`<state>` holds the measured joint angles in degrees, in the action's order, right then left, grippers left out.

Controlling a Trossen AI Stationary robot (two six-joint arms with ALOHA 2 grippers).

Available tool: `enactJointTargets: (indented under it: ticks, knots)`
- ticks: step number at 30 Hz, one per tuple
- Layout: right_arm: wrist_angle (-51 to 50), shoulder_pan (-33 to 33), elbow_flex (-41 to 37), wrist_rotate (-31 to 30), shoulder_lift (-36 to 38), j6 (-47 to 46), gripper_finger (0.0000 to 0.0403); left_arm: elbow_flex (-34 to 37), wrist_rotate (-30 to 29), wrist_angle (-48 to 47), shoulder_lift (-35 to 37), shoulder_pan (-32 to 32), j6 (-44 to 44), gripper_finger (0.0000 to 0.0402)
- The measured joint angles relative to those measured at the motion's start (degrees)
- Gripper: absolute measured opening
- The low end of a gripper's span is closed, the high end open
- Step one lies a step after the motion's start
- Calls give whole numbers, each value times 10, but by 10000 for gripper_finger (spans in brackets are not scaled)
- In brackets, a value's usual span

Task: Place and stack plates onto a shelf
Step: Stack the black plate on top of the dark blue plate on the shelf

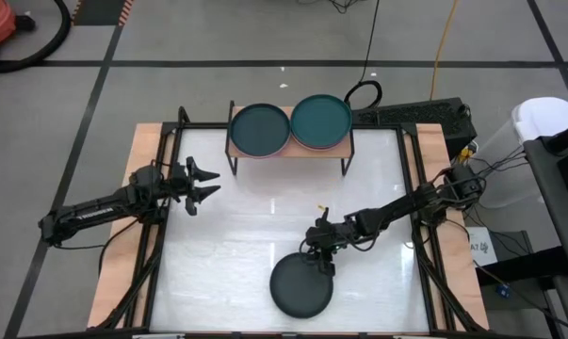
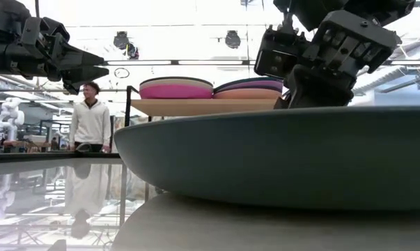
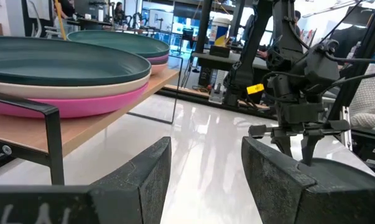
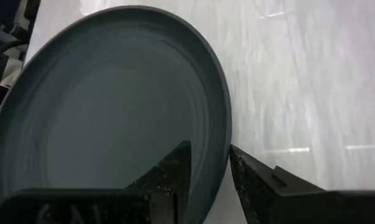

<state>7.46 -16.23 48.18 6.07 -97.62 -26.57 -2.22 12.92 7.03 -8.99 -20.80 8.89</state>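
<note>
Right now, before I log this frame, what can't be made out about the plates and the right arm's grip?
- Stacks on the shelf: high view shows only the top plates; lower ones are covered.
- Dark grey plate: cut off at the low view's right edge.
- Right gripper: fingers straddle the rim; actual contact is unclear.
- Left gripper: open, holding nothing.

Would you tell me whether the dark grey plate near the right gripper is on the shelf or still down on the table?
On the table. The dark grey plate lies flat on the white tabletop, well apart from the shelf.
</note>
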Motion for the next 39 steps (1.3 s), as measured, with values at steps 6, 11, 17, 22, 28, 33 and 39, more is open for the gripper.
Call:
enactJointTargets:
  ticks: [6, 11, 17, 22, 28, 33, 39]
  knots:
    - [1, 1, 0, -2, -4, 0, 94, 0, 0, 0, 0, 0, 2, 200]
    - [0, 5, 0, -3, -4, -2, 94, 0, 0, -6, 0, 0, 2, 200]
    - [-8, 5, -2, -2, -4, -13, 93, 0, 0, -10, 0, 0, 2, 200]
    - [-8, 4, -21, -3, -4, -30, 93, 0, 0, -10, 0, 0, 2, 200]
    - [-5, 4, -24, 0, -4, -24, 77, 0, 0, -10, 0, 0, 2, 200]
    - [13, 4, -24, 1, -4, -5, 20, 0, 0, -10, 0, 0, 2, 200]
    - [27, 7, -24, 3, -3, 1, 5, 0, 0, -10, 0, 0, 1, 200]
